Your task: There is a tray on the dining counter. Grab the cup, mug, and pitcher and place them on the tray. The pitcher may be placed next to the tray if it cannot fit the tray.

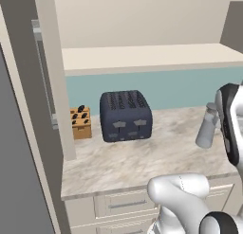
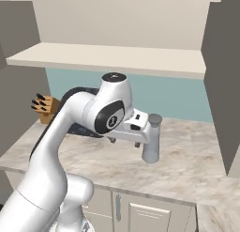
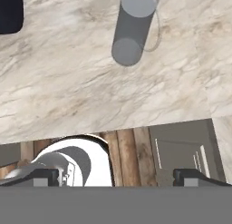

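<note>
Blocking much of the right base view, the white arm hides the toaster (image 1: 126, 115) almost wholly there, and only a dark sliver of it shows at the top left corner of the hand view. In the left base view the arm's dark-edged link at the right cuts off one side of the pitcher (image 1: 208, 128). The hand (image 3: 115, 177) itself is hard to make out from the base cameras; in the hand view its two dark fingertips (image 3: 40, 177) stand far apart at the bottom with nothing between them, so it is open and empty.

A beige marble-patterned table (image 1: 142, 157) carries the things, with pale drawers and cabinet fronts below its edge. Behind it runs a teal wall band, and above that a cream shelf (image 1: 142, 55). A tall grey panel closes the left side, and a wooden knife block (image 1: 80, 122) with dark handles stands just beside the toaster against it. Wooden floor boards show beyond the table edge in the hand view.

Upright on the marble, well right of the toaster, stands the translucent grey pitcher with its silvery lid. The hand looks down from above, with the pitcher ahead of the fingertips and apart from them, untouched.
</note>
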